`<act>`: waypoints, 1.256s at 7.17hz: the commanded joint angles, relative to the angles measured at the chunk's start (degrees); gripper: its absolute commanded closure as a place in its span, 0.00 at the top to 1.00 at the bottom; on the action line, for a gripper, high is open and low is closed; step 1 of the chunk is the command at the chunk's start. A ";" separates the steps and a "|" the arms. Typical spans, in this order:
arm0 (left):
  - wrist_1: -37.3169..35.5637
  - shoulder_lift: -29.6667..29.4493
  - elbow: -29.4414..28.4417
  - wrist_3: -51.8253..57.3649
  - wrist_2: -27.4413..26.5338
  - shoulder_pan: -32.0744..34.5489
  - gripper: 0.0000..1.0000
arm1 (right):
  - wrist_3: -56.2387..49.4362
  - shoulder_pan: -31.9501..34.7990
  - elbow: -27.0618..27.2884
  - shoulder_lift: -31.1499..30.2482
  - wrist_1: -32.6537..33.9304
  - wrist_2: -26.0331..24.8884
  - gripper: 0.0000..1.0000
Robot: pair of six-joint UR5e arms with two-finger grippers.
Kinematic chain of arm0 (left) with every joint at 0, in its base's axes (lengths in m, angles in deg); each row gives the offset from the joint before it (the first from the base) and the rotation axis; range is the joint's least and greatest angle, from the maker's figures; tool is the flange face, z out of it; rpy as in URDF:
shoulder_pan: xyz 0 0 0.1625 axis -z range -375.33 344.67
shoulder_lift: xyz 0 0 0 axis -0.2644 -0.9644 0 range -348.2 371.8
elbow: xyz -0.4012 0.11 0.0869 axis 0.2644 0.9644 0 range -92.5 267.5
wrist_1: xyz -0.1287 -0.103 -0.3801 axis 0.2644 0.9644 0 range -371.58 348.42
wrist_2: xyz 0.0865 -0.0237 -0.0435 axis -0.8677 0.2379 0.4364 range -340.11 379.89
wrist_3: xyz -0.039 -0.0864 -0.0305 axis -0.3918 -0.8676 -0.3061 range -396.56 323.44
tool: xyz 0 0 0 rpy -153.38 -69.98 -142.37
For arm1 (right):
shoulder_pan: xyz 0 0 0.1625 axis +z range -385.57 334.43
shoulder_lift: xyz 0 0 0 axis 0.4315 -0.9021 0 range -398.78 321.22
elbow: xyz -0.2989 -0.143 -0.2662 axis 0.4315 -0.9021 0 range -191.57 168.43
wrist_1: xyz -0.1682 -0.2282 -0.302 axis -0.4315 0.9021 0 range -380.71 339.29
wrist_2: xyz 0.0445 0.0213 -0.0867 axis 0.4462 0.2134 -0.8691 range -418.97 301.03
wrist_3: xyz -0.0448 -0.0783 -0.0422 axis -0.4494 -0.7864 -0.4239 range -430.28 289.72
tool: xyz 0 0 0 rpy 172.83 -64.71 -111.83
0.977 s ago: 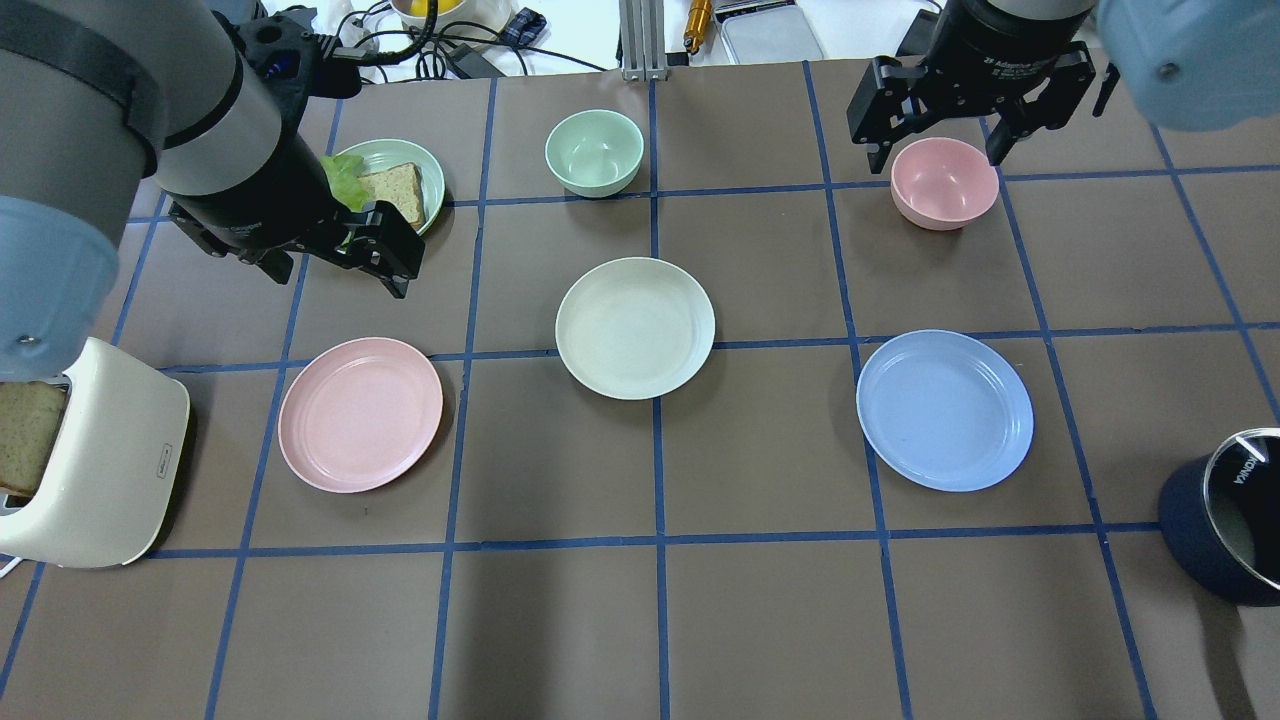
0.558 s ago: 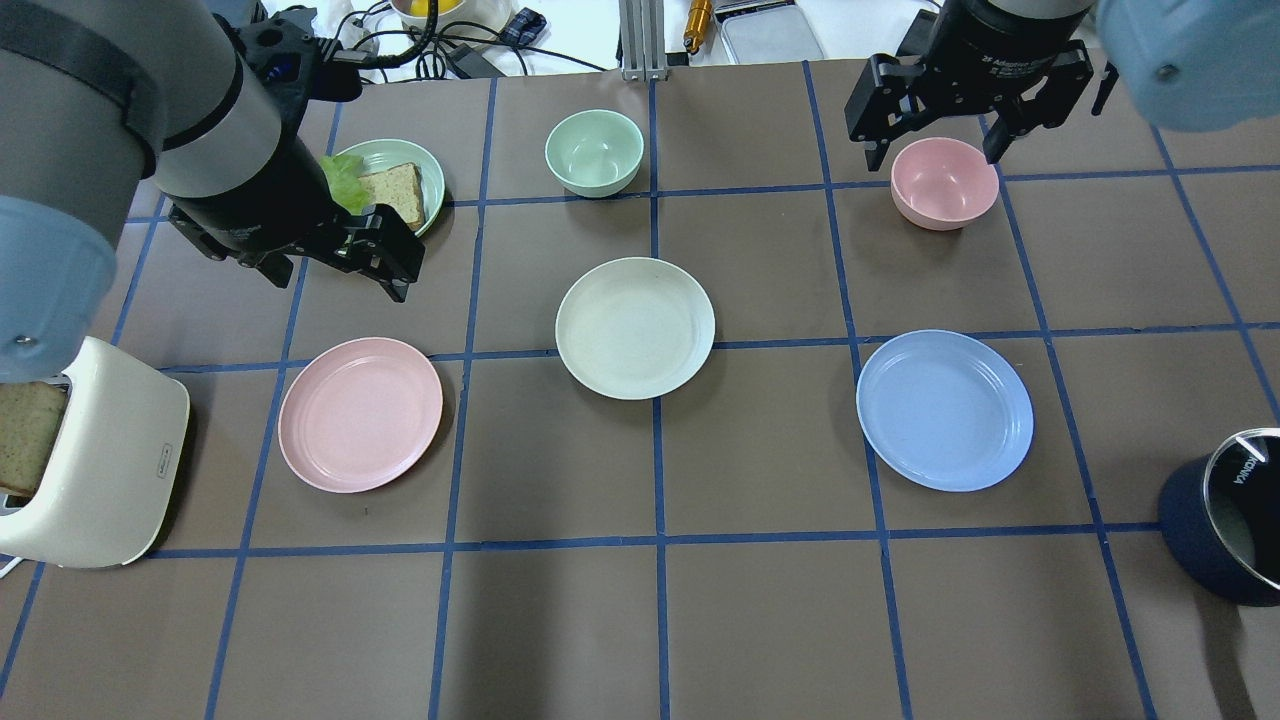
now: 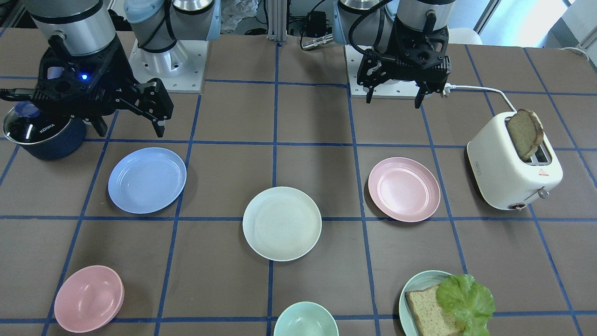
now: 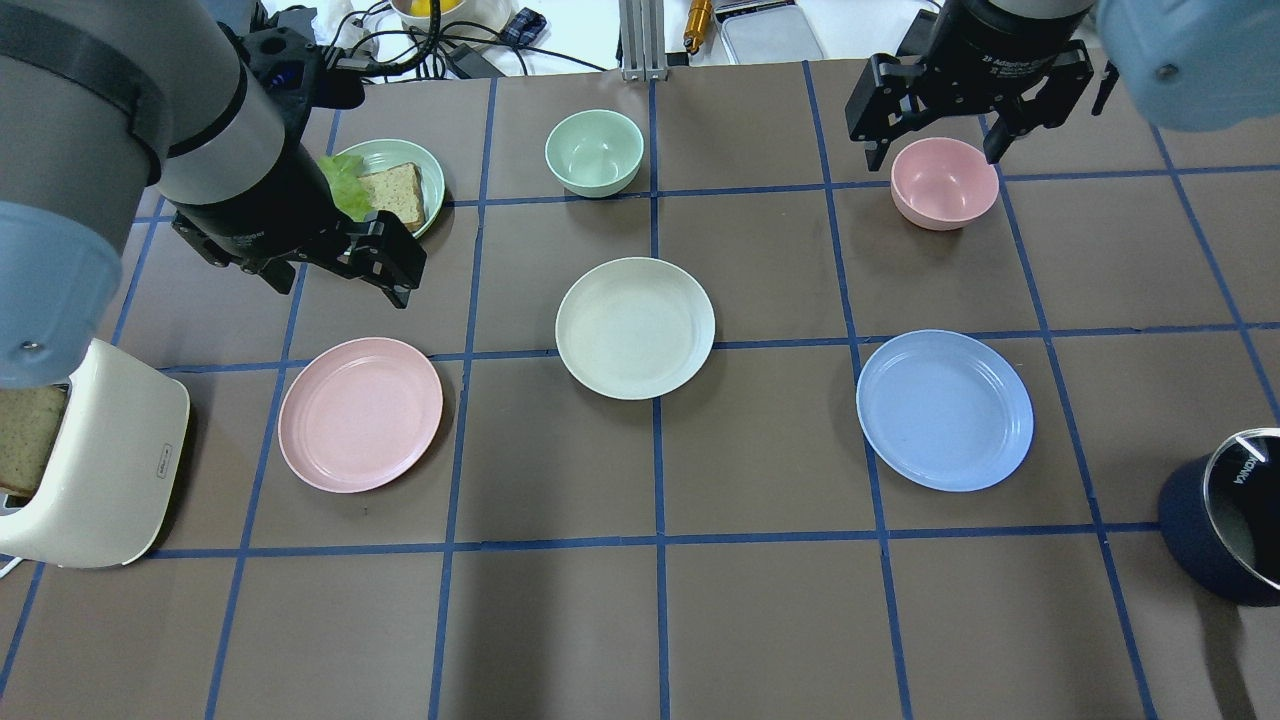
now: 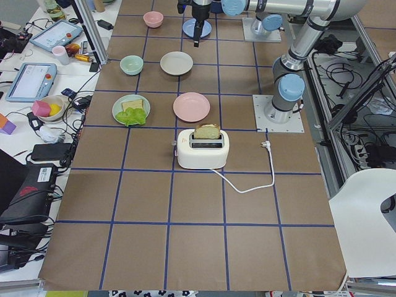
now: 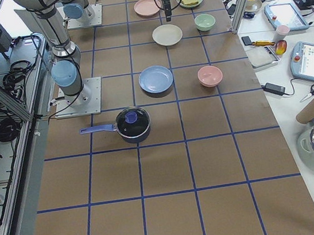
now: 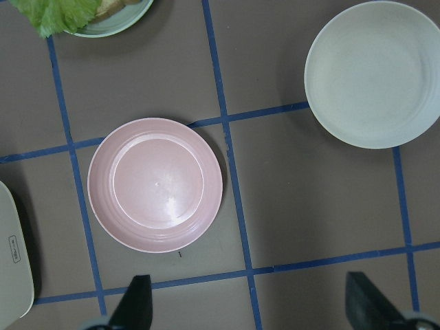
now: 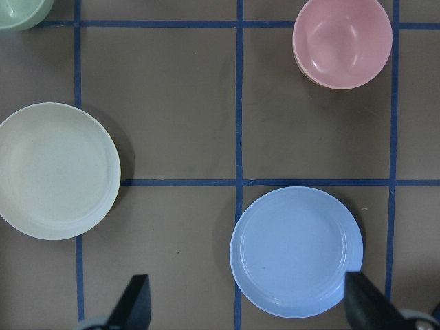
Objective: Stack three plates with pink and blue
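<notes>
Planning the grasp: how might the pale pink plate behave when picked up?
The pale pink round matte plastic plate looks thin, so probably light and stiff. Its low rim sits near the table, so getting under it may be awkward.

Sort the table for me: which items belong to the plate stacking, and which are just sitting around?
For the job (all lying apart, none stacked yet):
pink plate
blue plate
cream plate

Lying about:
pink bowl
mint bowl
teal plate with bread and lettuce
toaster holding a toast slice
navy pot
</notes>
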 commanded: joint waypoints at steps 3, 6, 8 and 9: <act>-2.34 -0.52 5.77 3.23 -0.06 -0.26 1.00 | -0.03 0.08 0.00 -0.07 0.13 0.00 1.00; -25.67 -1.84 21.91 2.99 0.55 -0.18 0.98 | 0.15 0.26 0.00 0.02 0.13 0.09 1.00; -26.17 -4.12 23.89 3.25 0.47 -0.26 0.98 | 0.15 0.17 0.00 -0.06 0.04 0.09 1.00; -26.61 -5.61 23.81 3.42 0.47 -0.26 0.98 | 0.15 0.26 0.00 0.02 0.31 0.18 1.00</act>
